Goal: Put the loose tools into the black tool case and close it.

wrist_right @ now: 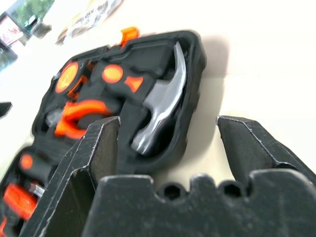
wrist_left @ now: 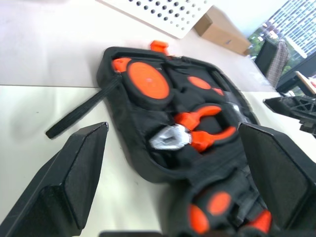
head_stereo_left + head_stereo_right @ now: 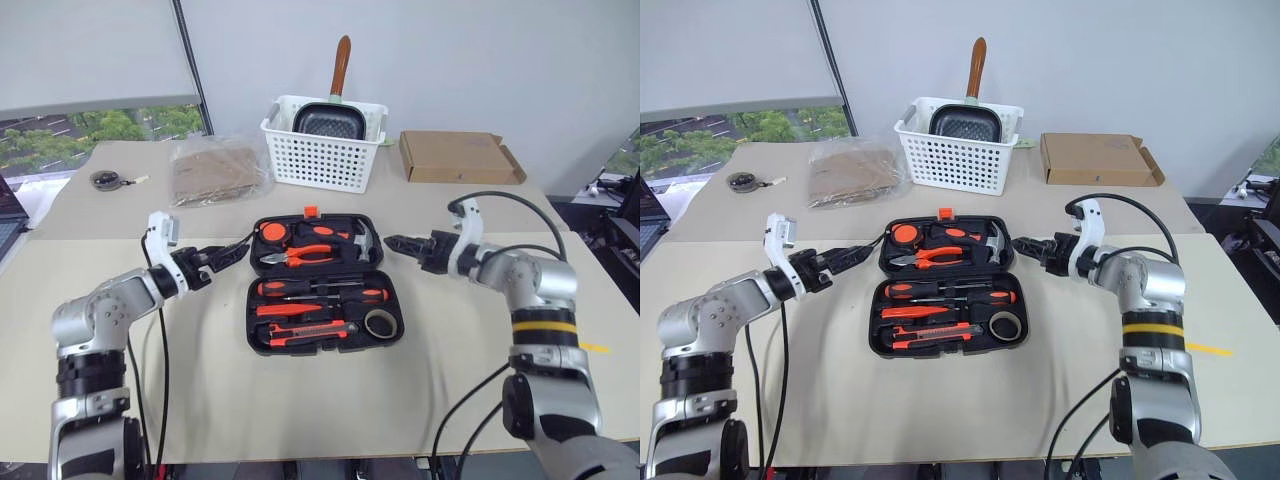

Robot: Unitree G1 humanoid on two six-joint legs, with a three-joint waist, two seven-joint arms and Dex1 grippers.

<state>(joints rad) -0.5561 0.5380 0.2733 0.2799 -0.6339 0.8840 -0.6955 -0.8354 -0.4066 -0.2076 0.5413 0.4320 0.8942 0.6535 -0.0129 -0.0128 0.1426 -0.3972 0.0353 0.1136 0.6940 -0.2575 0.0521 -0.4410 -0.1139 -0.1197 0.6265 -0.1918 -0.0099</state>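
2 grippers, left (image 3: 232, 256) & right (image 3: 392, 243), open & part open respectively, holding nothing, flanking black tool case (image 3: 322, 283) lying open mid-bench. Loose tools (image 3: 320, 310) already slotted in near half. Closing step pending; next probably needs far lid half folded over, latch pressed.

No text, label, brand, number or sign can be read on anything here.

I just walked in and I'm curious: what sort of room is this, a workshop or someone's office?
Probably an office or lab set up for robot trials, not a real workshop: a plain beige table by a window, an open black plastic tool case, and unrelated props like a white slotted basket and flat cardboard box.
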